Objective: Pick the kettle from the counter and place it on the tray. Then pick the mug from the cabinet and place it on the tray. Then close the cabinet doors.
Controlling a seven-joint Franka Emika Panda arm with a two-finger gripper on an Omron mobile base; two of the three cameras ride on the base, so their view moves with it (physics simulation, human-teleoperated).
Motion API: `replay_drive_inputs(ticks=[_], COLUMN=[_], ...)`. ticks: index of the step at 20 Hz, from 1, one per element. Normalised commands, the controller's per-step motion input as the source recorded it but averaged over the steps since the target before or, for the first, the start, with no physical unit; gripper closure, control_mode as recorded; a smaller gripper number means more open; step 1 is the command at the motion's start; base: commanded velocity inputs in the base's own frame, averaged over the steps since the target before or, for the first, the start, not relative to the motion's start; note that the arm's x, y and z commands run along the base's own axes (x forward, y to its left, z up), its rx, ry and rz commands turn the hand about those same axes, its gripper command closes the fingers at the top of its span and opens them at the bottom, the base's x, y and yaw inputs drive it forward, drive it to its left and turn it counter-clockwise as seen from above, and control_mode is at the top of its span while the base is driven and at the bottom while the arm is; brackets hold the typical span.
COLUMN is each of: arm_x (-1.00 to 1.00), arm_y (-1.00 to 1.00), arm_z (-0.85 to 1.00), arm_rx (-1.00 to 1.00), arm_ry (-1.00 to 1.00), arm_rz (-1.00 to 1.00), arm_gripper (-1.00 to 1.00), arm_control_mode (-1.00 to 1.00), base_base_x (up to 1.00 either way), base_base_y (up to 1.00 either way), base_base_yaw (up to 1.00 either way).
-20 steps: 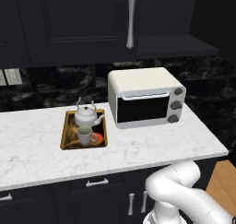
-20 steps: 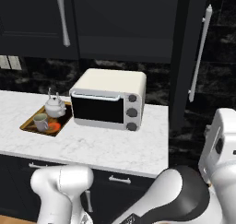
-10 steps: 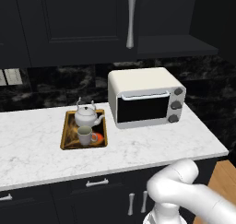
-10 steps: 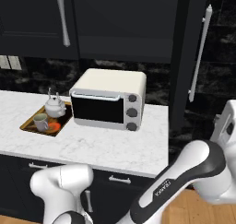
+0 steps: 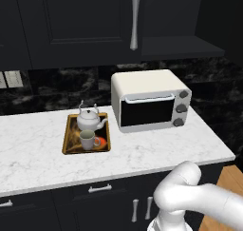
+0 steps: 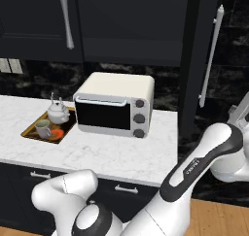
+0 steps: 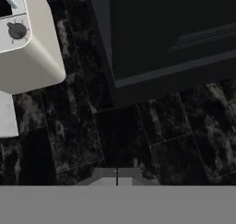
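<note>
Arm: the white jointed robot arm [image 6: 204, 157] rises at the lower right of the right base view and reaches toward the right edge of the frame, beside the open door, probably placed for the closing step.
Gripper: the two-finger gripper [image 7: 117, 176] shows at the bottom centre of the hand view; its jaws are fully closed together and it holds nothing. It faces the black veined backsplash below the cabinet.
Desk: the long white marble desk [image 5: 156, 149] crosses the middle of the left base view.
Tray: the rectangular dark brown tray with a golden-wood rim [image 5: 68, 136] lies flat on the desk at centre left, serving as the collecting point for both items.
Mug: the small off-white cylindrical mug [image 5: 88, 139] stands upright on the tray, at its near part.
Kettle: the squat round white-grey kettle [image 5: 90, 121] stands upright on the tray just behind the mug.
Oven: the cream toaster oven [image 5: 149, 101] stands on the desk, right of the tray.
Cabinet: the black upper wall cabinet [image 5: 180, 47] fills the upper frame.
Doors: the left black panelled door [image 5: 90, 21] appears shut; the right black panelled door [image 6: 197, 60] stands open, edge-on.
Stage: judged, both placements are complete; closing the doors remains.
</note>
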Motion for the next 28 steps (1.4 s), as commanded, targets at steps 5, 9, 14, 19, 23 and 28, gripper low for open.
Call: replay_drive_inputs(ticks=[5,9,14,19,23,28], arm_x=[0.01,-0.16,-0.02,0.00,-0.01,-0.04], arm_y=[0.28,0.94,1.00,1.00,1.00,0.97], arm_z=[0.30,0.40,0.40,0.36,0.31,0.37], arm_rx=[0.04,0.00,0.00,-0.04,-0.07,-0.09], arm_ry=[-0.27,-0.30,-0.29,-0.31,-0.30,-0.17], arm_rz=[0.17,0.17,0.13,0.12,0.14,0.10], arm_gripper=[1.00,1.00,1.00,1.00,1.00,1.00], arm_control_mode=[-1.00,-1.00,-1.00,-1.00,-1.00,-1.00], base_base_x=[0.00,0.00,0.00,0.00,0.00,0.00], base_base_y=[0.00,0.00,0.00,0.00,0.00,0.00], base_base_yaw=[0.00,0.00,0.00,0.00,0.00,0.00])
